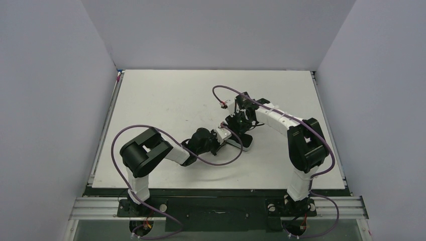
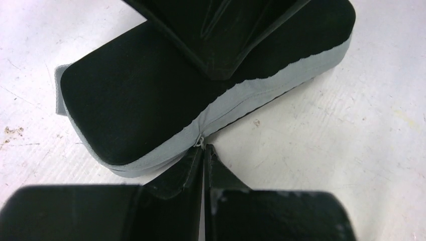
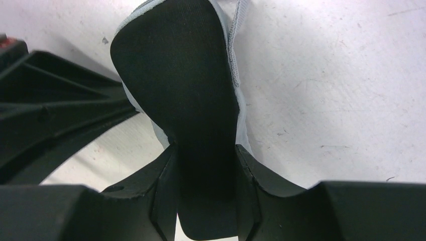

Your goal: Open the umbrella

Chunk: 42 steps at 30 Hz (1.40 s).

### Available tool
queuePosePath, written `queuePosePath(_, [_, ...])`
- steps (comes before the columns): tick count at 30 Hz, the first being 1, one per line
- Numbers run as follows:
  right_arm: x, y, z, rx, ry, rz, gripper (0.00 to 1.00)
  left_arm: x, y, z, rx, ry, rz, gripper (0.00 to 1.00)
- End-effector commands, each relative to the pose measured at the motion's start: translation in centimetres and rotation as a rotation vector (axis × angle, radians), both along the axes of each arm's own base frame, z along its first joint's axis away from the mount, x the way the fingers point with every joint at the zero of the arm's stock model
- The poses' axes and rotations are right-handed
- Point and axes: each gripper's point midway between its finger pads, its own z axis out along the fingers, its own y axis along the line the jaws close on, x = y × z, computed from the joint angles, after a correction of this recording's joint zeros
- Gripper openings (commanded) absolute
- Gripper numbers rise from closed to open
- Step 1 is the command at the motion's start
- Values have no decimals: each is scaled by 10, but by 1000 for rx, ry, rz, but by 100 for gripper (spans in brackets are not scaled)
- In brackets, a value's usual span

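Right claw (image 3: pixel 206 150) was clenched across the umbrella (image 3: pixel 176 75), which lay on the table (image 3: pixel 351 75), long axis running straight out from the jaws. Left claw (image 2: pixel 204 153) was pressed closed broadside at the umbrella's pale hem; a fabric pinch could not be confirmed.

- No text, label, brand, number or sign can be read in any of the three views.
- The umbrella (image 2: pixel 130 100) shows plain black fabric with a pale grey hem, and nothing printed is legible on the part in view.
- The tabletop (image 1: pixel 166 95) bears only scuffs and specks, none of which read as characters.
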Motion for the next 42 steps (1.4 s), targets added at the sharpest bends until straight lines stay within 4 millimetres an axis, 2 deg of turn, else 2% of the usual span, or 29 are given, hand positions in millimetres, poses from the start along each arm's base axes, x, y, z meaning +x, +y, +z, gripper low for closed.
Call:
queuePosePath(1, [24, 24, -12, 74, -52, -134, 0, -26, -27, -8, -11, 35, -113, 0])
queuePosePath(6, [33, 31, -15, 92, -30, -231, 0, -38, -39, -8, -16, 31, -156, 0])
queuePosePath(12, [39, 40, -11, 131, -21, -277, 0, -47, -43, -10, -17, 43, -171, 0])
queuePosePath(14, [31, 40, -10, 135, 13, -239, 8, -44, -39, -10, -13, 40, -149, 0])
queuePosePath(15, [29, 39, -9, 133, 15, -209, 18, -38, -32, -11, -7, 41, -121, 0])
queuePosePath(16, [21, 38, -9, 134, 48, -182, 24, -34, -28, -12, -7, 52, -102, 0])
queuePosePath(17, [19, 35, -8, 135, 52, -146, 36, -25, -21, -13, -4, 59, -73, 0])
queuePosePath(19, [12, 32, -5, 149, 88, -97, 50, -13, -11, -15, 4, 58, -40, 0])
queuePosePath(21, [9, 32, -3, 162, 125, -60, 56, -4, -4, -17, 15, 44, -31, 0])
queuePosePath(26, [23, 45, 8, 196, 149, -47, 64, 11, 5, -19, 34, 24, -33, 0])
queuePosePath(31, [31, 66, 12, 273, 202, -60, 68, 17, 8, -20, 43, 15, -40, 0])
queuePosePath(35, [29, 71, 9, 279, 215, -54, 69, 17, 9, -22, 49, 15, -44, 0])
queuePosePath(38, [29, 68, -5, 245, 218, -67, 62, 20, 10, -21, 50, 16, -39, 0])
queuePosePath(42, [31, 61, -22, 191, 210, -166, 47, 16, 3, -14, 50, 8, -57, 0])
